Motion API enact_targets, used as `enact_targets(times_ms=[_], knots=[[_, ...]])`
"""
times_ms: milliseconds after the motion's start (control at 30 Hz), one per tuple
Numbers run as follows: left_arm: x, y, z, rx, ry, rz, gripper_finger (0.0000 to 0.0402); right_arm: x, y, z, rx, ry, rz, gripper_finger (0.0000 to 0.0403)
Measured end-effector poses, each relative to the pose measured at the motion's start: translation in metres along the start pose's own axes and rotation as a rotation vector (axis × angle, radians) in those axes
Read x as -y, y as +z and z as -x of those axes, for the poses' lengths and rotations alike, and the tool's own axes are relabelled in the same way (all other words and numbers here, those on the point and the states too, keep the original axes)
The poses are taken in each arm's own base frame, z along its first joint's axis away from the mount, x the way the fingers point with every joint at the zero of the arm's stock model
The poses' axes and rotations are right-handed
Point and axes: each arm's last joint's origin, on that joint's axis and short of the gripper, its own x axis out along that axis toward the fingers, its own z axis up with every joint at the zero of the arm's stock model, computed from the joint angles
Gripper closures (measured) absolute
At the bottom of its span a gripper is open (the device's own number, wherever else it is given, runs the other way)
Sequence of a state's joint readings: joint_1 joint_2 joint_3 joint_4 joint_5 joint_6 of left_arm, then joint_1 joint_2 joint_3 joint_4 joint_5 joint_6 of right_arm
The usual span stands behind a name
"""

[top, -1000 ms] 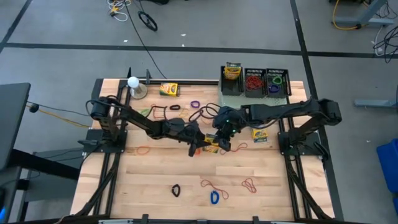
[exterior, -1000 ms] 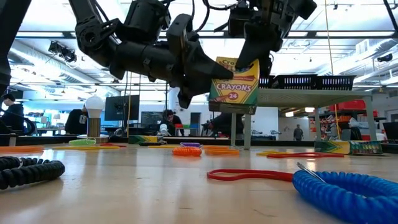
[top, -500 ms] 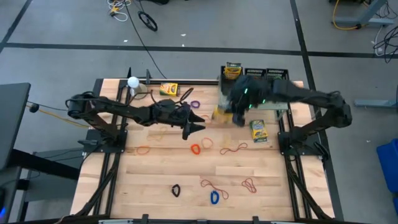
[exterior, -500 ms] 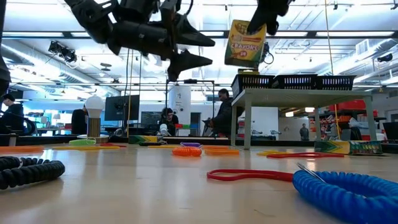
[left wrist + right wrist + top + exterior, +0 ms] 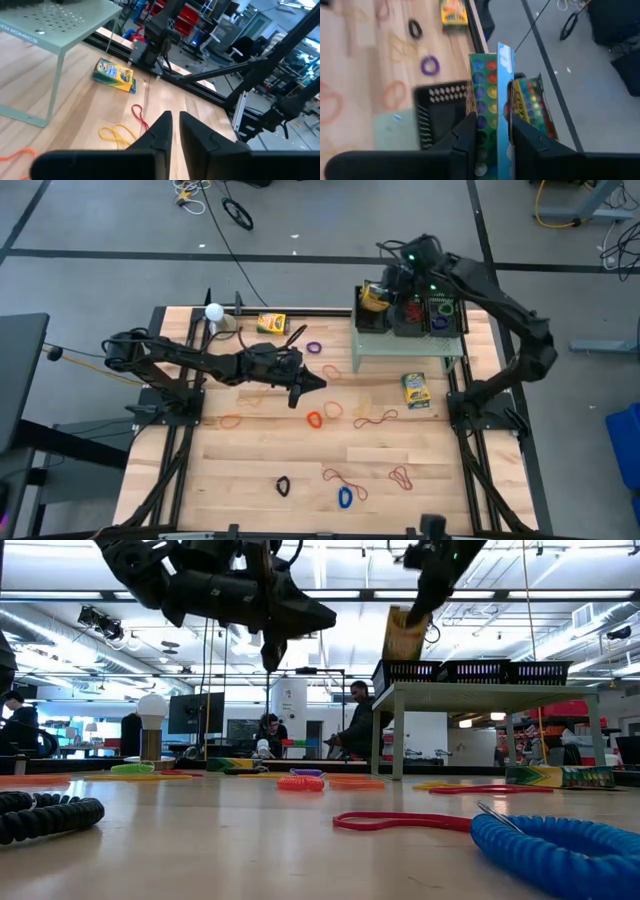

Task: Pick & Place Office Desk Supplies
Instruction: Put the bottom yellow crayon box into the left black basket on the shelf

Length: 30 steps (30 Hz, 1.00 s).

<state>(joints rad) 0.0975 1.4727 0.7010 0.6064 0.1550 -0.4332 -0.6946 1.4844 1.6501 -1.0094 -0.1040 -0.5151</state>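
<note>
- The right gripper (image 5: 490,135) pinches a crayon box (image 5: 492,85) between its two fingers and holds it up in the air.
- In the high view the right gripper (image 5: 385,285) is above the left end of the row of black mesh trays (image 5: 447,312) on the pale green shelf (image 5: 385,348).
- The left-most tray (image 5: 442,112) looks like it already has a crayon box (image 5: 535,107) standing in it.
- The step in hand looks like this: put the held box into that tray, next to the other box.
- Next, the box needs to line up over the open part of the tray, go down, and then the fingers need to let go.
- The left gripper (image 5: 173,127) hangs over the middle of the table with its fingers almost pressed together and nothing between them.
- Below it lie rubber bands, like the orange one (image 5: 314,419).
- More crayon boxes are not yet put away: one (image 5: 416,389) near the shelf and one (image 5: 271,324) at the far edge.
</note>
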Motion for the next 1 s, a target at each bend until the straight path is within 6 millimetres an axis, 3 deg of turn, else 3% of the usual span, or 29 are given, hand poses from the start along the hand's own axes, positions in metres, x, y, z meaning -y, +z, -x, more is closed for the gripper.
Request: enact_targets(times_ms=[133, 433, 767, 1000], knots=[[0.0, 0.0, 0.0, 0.003, -0.001, 0.012, 0.0376, 0.009, -0.003, -0.023, -0.049, 0.014, 0.053, 0.0315], [0.0, 0.0, 0.0, 0.004, 0.003, 0.018, 0.0379, 0.012, -0.004, -0.046, -0.115, 0.014, 0.163, 0.0314], [0.0, 0.001, 0.0, 0.008, 0.001, 0.024, 0.0379, 0.013, -0.006, -0.053, -0.146, 0.012, 0.191, 0.0313], [0.0, 0.001, 0.0, 0.008, 0.001, 0.024, 0.0379, 0.015, -0.006, -0.053, -0.178, -0.032, 0.194, 0.0286]])
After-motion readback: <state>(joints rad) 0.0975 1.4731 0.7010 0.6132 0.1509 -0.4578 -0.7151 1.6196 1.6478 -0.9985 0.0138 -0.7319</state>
